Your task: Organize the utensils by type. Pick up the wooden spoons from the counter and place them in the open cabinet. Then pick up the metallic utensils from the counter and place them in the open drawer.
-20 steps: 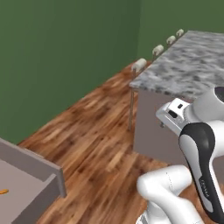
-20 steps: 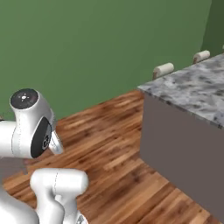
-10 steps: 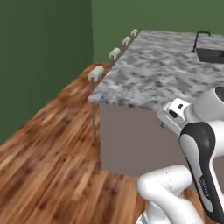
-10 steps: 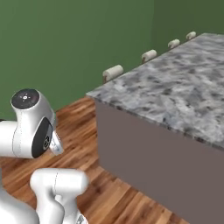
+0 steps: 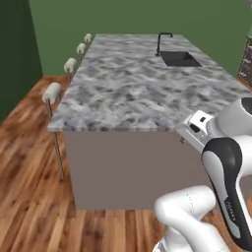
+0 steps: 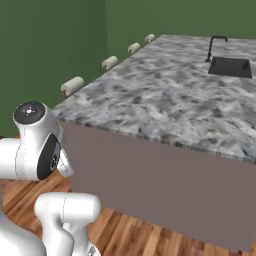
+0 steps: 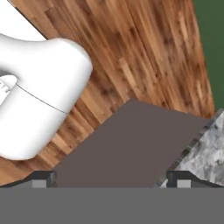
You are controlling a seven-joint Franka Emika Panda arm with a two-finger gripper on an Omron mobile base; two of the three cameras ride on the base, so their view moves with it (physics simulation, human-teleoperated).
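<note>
A grey-and-white marbled counter (image 5: 138, 83) (image 6: 165, 90) tops a mauve-brown island straight ahead, and no utensil lies on the part I see. The wooden spoons, the metallic utensils, the cabinet and the drawer are out of view. In the hand view my gripper (image 7: 111, 178) is open with nothing between its fingertips (image 7: 43, 177). It looks down on the island's plain brown side panel (image 7: 131, 144), with a corner of the marbled top (image 7: 210, 148) at the right. My arm (image 5: 221, 167) stands folded in front of the island's near side.
A black sink (image 5: 179, 58) (image 6: 229, 66) with a faucet (image 5: 164, 39) sits at the counter's far right. Round pale stools (image 5: 51, 92) (image 6: 73, 85) line the island's left side. Wood floor (image 5: 24, 197) lies to the left, with a green wall behind.
The whole picture has swung: the base has turned, bringing the island from the right edge to the middle and nearer. The tray-like box at lower left a second ago has left the picture.
</note>
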